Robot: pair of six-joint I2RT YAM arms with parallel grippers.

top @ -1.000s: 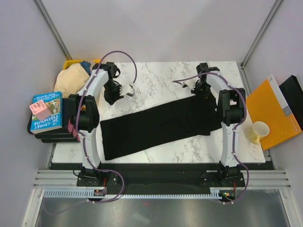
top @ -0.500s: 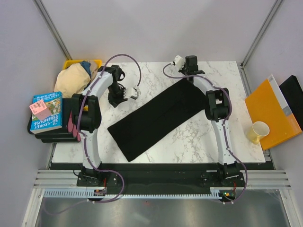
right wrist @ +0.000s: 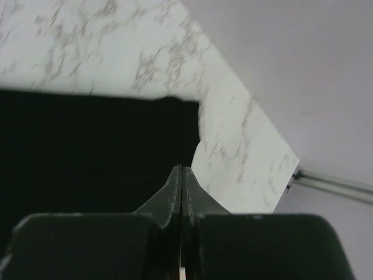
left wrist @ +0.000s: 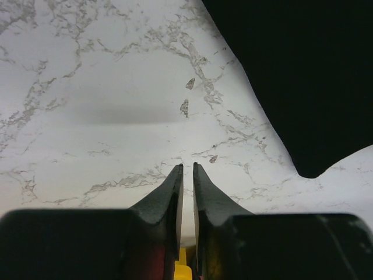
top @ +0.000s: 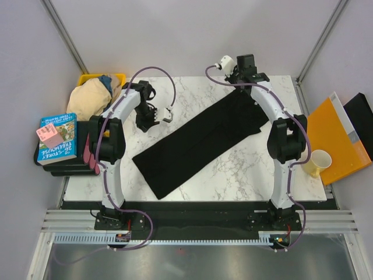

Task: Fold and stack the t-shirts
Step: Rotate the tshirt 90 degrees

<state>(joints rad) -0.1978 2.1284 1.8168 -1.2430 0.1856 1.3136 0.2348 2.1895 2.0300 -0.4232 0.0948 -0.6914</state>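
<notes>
Right gripper (right wrist: 182, 170) closed, apparently pinching black t-shirt (top: 198, 143) at upper centre. Left gripper (left wrist: 186, 170) pressed together over desk (left wrist: 87, 87), upper left.

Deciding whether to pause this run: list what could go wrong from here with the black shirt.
1. The right gripper looks shut on only a far corner of the black t-shirt, close to the far edge of the table; the cloth may slip out or the fold open.
2. The left gripper sits shut over bare marble, off the cloth, so nothing pins the near end and it may skew.
</notes>
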